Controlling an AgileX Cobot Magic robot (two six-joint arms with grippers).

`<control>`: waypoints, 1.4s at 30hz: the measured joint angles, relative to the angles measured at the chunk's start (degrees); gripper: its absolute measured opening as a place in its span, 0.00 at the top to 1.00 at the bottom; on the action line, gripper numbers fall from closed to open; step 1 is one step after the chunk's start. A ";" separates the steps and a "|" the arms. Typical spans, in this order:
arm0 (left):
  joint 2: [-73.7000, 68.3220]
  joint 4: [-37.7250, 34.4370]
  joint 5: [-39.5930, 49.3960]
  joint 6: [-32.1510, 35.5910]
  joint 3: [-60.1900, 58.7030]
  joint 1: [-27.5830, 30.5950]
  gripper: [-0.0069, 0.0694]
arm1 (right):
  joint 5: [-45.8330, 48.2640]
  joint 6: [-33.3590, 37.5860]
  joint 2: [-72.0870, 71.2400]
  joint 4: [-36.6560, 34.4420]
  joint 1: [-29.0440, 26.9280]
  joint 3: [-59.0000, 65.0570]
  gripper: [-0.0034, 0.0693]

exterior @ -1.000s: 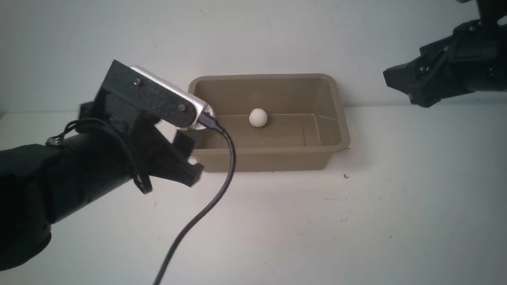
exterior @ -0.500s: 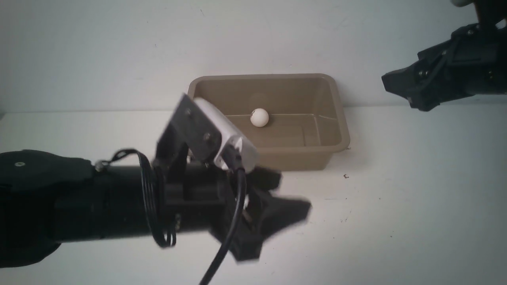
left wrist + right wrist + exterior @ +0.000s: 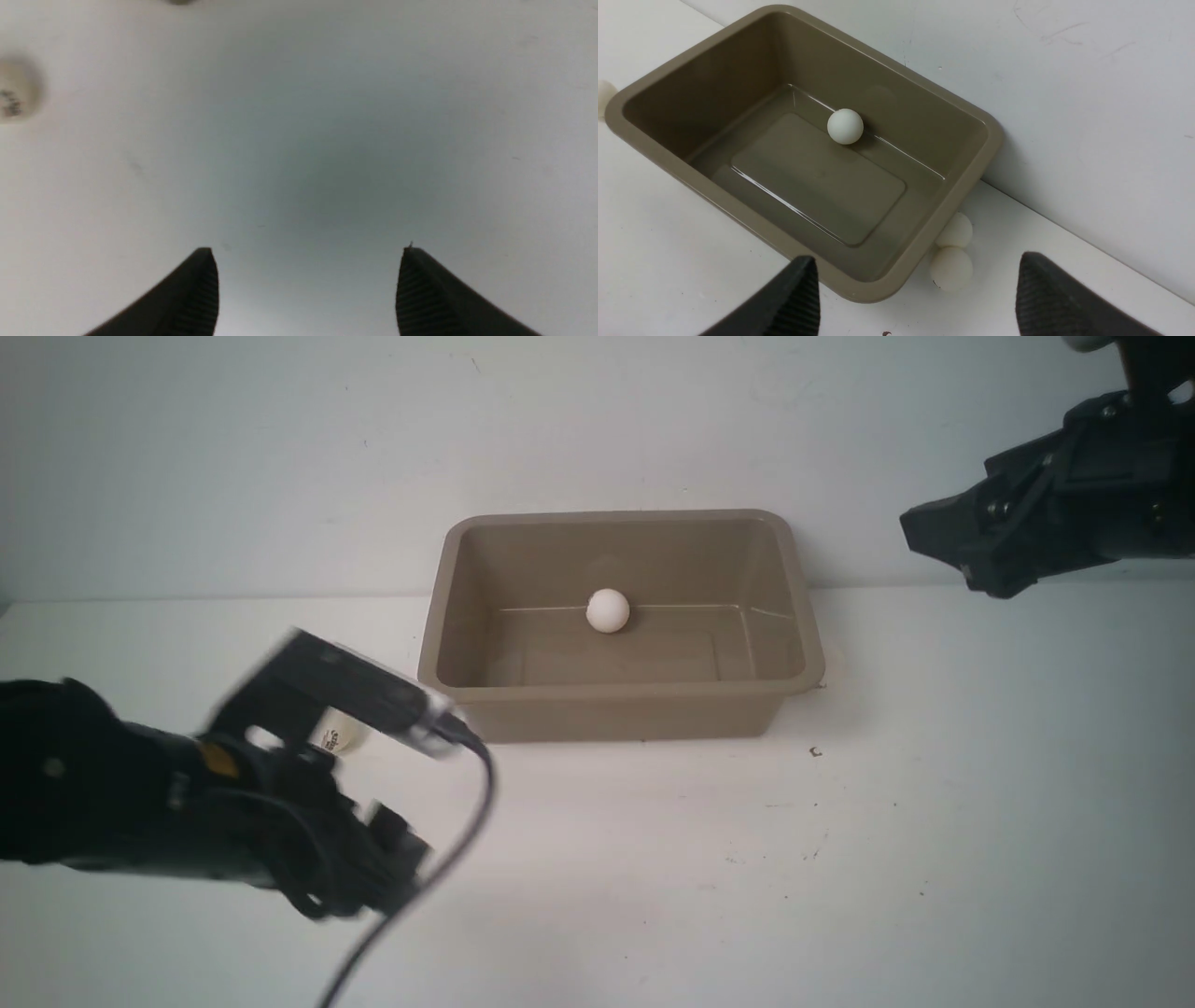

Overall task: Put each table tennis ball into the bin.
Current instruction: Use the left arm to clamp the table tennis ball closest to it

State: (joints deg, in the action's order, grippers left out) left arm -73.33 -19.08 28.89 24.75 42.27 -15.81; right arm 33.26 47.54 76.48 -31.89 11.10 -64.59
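The left gripper and the right gripper were seen spread open and empty, one table tennis ball lying in the bin.

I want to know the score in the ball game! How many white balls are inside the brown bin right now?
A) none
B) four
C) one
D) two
C: just one table tennis ball lies inside the bin, on its floor by the far wall.
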 joint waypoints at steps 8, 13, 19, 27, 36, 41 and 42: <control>-0.56 -5.86 -5.22 8.84 0.84 12.23 0.30 | -0.06 0.11 0.00 0.00 0.00 0.00 0.25; -5.05 -13.78 -4.71 18.53 5.63 15.19 0.30 | -0.06 0.16 0.08 -0.26 0.00 0.00 0.25; -15.93 -21.04 0.07 28.49 15.76 15.75 0.30 | -0.06 0.16 0.52 -0.30 0.00 0.00 0.25; -28.40 -21.08 6.96 27.70 25.67 17.80 0.30 | 0.33 0.16 0.52 -0.44 0.00 0.00 0.25; -31.43 -16.67 4.78 25.72 27.34 17.93 0.30 | 1.21 0.18 0.52 -0.69 0.00 0.00 0.25; -33.58 -14.16 1.62 24.06 27.34 17.93 0.30 | 1.23 -0.02 0.52 -0.69 0.00 0.00 0.25; -33.87 -14.14 1.53 24.00 27.34 17.93 0.30 | 1.23 -0.02 0.52 -0.69 0.00 0.00 0.25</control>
State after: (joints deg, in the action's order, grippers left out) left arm -107.20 -33.22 30.42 48.75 69.61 2.12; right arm 34.49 47.52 77.00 -32.57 11.10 -64.59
